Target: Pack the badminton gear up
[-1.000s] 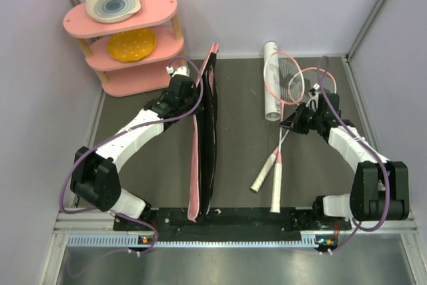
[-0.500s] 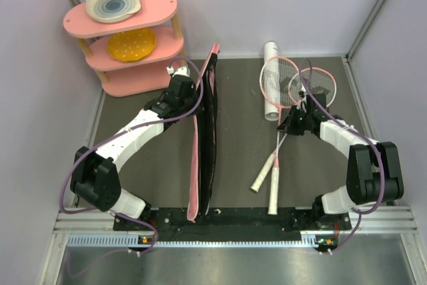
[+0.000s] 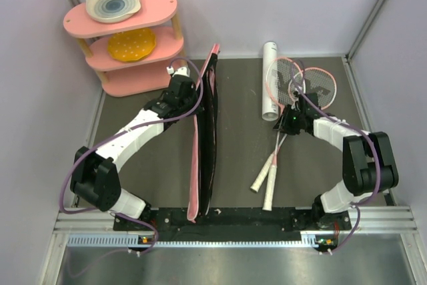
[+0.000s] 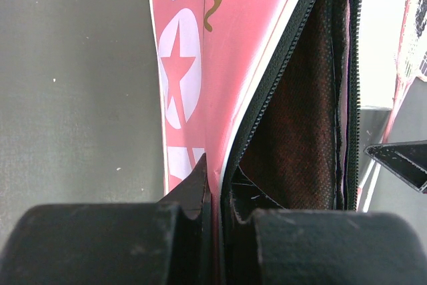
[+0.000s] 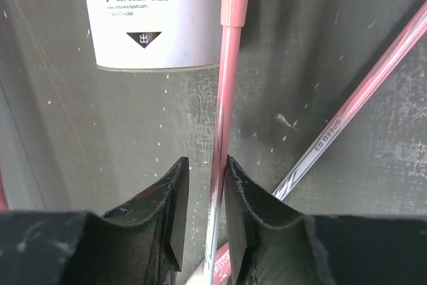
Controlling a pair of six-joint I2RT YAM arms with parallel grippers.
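The dark, scuffed tabletop [image 3: 240, 108] carries everything. Largest on it is the long pink racket bag [image 3: 208, 138], lying with its long axis from near edge to far edge, just left of centre, unzipped so that the dark woven lining shows. The left hand [image 4: 215, 168] is closed, pinching the glossy star-printed flap beside the zip. To the right lie the two pink-framed rackets [image 3: 283, 75], crossed, heads far and white handles near (roughly parallel to the bag, well apart from it). Beside their heads lies the white tube [image 3: 270, 85], smooth, with a printed label. The right hand [image 5: 207, 171] is the nearer one to the rackets. Its jaws stand parted astride one thin pink shaft [image 5: 228, 85], which runs straight ahead between them, not clamped as far as I can see. The coming move, I judge, means closing on that shaft and carrying the racket leftward, lengthwise into the bag. No shuttlecocks show.
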